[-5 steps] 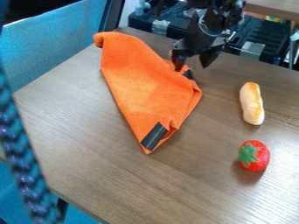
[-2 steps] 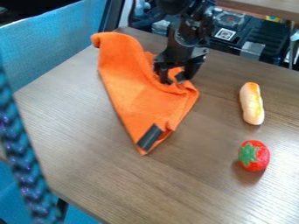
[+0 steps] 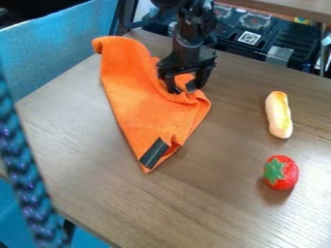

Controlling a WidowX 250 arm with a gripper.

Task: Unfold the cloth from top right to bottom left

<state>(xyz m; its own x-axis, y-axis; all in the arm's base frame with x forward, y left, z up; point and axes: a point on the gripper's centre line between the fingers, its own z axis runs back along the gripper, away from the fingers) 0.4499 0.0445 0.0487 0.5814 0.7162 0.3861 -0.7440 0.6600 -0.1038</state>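
The gripper is over the upper right part of the orange cloth, pointing down with its fingers apart. Bunched orange fabric and a small dark patch show between the fingertips, which look to be at the cloth's surface. The cloth lies folded on the table, with a rounded fold at its upper left and a narrow corner at the bottom. Near that corner is a black strip.
A toy bread roll lies on the wooden table at the right, with a toy strawberry below it. Black cases stand behind the back edge. A blurred blue braided object crosses the left foreground.
The gripper has moved left and down onto the cloth. The cloth has slid somewhat left, and its upper right part has bunched up around the fingers.
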